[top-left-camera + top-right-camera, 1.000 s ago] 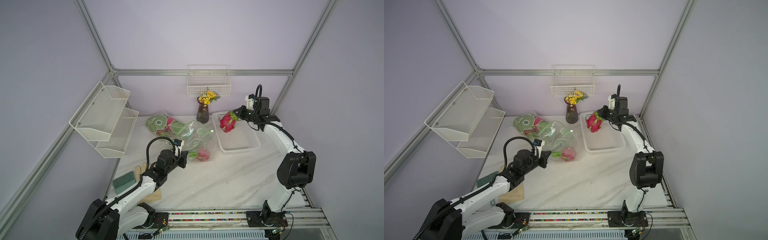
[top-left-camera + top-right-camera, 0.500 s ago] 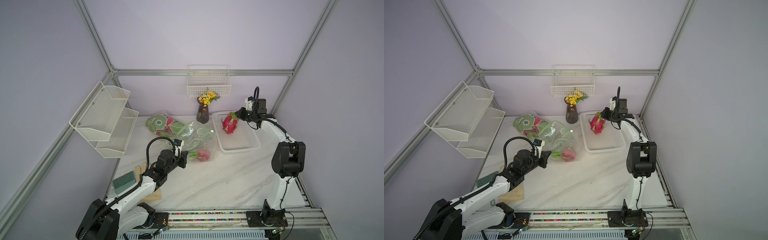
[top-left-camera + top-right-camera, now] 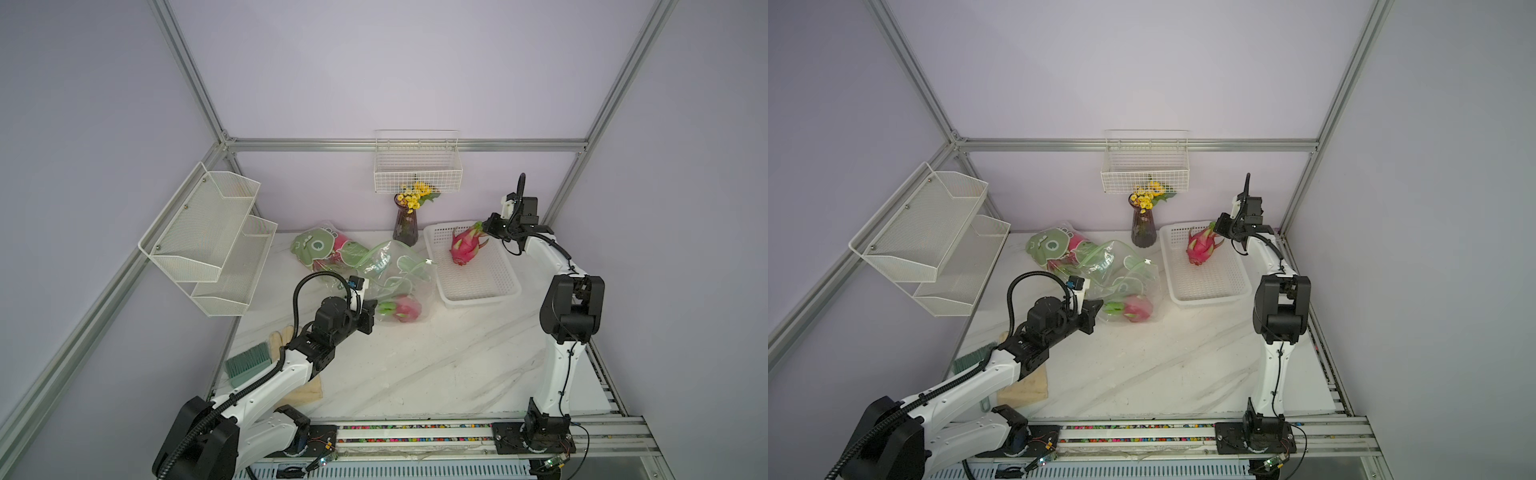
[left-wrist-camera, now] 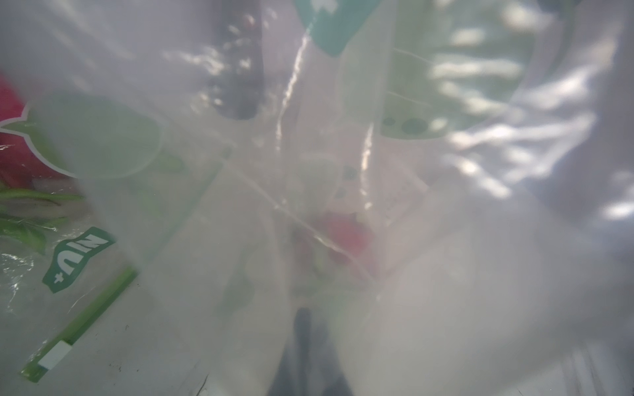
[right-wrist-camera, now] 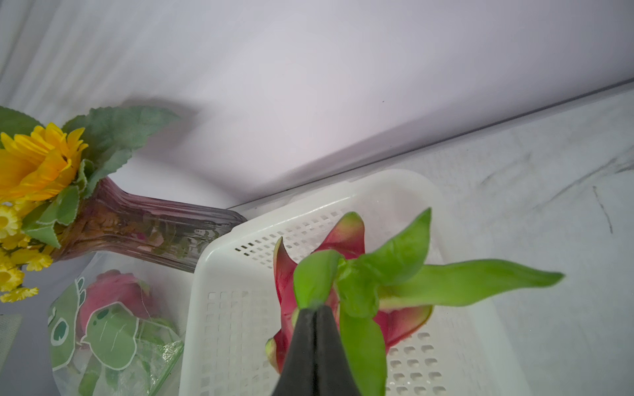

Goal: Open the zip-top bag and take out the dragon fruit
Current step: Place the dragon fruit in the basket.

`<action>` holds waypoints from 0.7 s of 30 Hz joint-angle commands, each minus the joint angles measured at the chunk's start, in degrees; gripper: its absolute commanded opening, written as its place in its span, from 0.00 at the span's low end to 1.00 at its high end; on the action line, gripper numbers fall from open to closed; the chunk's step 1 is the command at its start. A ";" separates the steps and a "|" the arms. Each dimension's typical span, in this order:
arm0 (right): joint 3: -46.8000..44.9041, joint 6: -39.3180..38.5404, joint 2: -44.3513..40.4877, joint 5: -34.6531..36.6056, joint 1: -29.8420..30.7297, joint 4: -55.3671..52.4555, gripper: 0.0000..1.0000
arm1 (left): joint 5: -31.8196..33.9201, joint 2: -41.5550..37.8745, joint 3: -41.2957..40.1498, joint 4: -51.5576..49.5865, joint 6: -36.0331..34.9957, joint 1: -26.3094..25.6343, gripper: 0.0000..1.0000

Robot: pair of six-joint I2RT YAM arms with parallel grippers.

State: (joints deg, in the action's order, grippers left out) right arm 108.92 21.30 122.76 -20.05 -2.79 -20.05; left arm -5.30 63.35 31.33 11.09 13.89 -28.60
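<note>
Marble-patterned table (image 3: 436, 365) carries the whole job, which looks about midway. At the far right sits the white tray (image 3: 482, 299), and one dragon fruit (image 3: 462, 249) hangs low inside it. The right gripper (image 3: 487, 229) has its jaws pressed together on a green leaf of the fruit's tuft, as the right wrist view shows plainly. I cannot tell whether the fruit's lower tip touches the tray floor. By my reading this fruit is out and only needs releasing.

In the middle lies the crumpled clear zip-top bag (image 3: 395, 270) with green print, and a second fruit (image 3: 409, 308) lies inside its near end. The left gripper (image 3: 369, 316) is at the bag's near left edge, jaws closed, apparently pinching the film that veils the left wrist view. A further printed bag (image 3: 316, 249) at the far left shows pink inside, so more fruit is probably left to take out.

A two-tier mesh rack (image 3: 208, 237) hangs on the left wall and a wire basket (image 3: 417, 174) on the far wall. The purple vase (image 3: 405, 226) of yellow flowers stands just beside the tray's far left corner, close to any path between bag and tray. A green brush (image 3: 245, 365) lies near left, well clear.
</note>
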 commanded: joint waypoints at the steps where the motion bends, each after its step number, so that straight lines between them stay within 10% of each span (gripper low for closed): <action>1: 3.98 -0.54 1.82 0.41 -0.11 -0.56 0.00 | -0.67 0.19 2.20 1.86 -0.32 -0.09 0.00; 11: 4.08 3.58 -5.68 -3.50 -0.10 -8.77 0.37 | -1.72 1.16 4.06 -0.22 0.99 -0.11 0.00; 21: -5.82 6.13 -26.91 -9.63 4.61 -12.42 0.41 | -2.27 1.24 7.53 -5.42 3.23 -0.10 0.00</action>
State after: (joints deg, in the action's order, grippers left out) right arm 104.47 26.70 100.88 -26.46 -0.82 -30.48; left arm -7.25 64.77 36.34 6.26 15.73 -28.60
